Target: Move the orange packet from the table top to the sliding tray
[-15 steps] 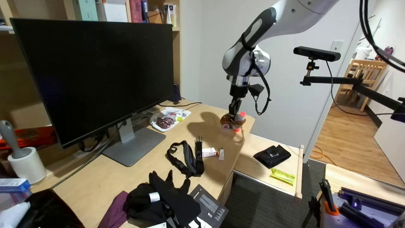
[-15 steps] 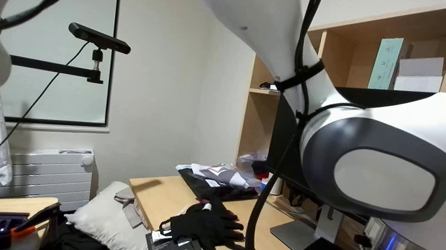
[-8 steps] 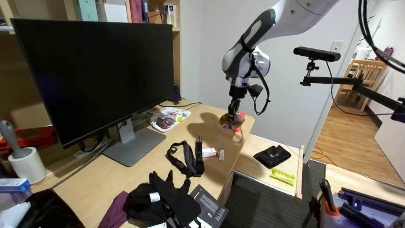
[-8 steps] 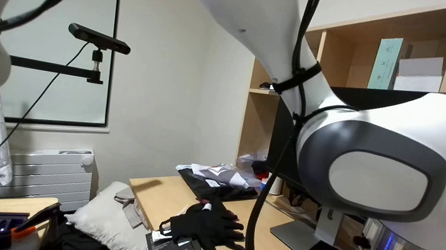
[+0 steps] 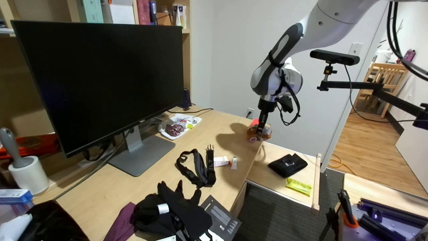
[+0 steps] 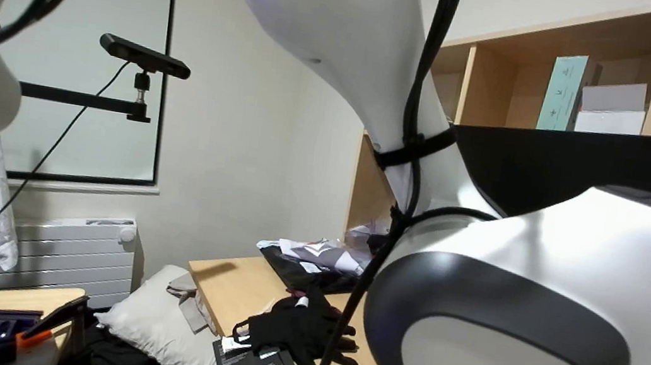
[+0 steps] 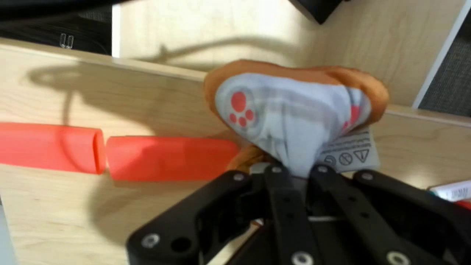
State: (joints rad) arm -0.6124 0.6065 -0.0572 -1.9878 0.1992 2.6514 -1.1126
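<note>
The orange packet [image 5: 253, 134] is a soft, crumpled orange-brown thing; in the wrist view [image 7: 235, 70] it shows a grey-white front with red paw prints and a white printed tag. My gripper [image 5: 260, 130] is shut on its middle, with the fingers tight on both sides in the wrist view. The packet appears held above the desk's edge, its shadow falling on the desk top. The sliding tray [image 5: 267, 180], a pale wood board, lies lower, just past that edge; it also shows at the top of the wrist view [image 7: 206, 29]. Gripper and packet are out of sight in an exterior view.
A black pouch [image 5: 287, 165] and a yellow packet [image 5: 298, 186] lie on the tray. Red tubes [image 7: 49, 147] lie on the desk beside the gripper. Small tubes [image 5: 220, 161], a black strap [image 5: 200, 170], black gloves [image 5: 180, 211] and the monitor [image 5: 107, 80] stand nearer.
Over the last half second the arm and gripper have moved right and slightly down in an exterior view, carrying the packet from over the desk to its edge. The red tubes stayed behind.
</note>
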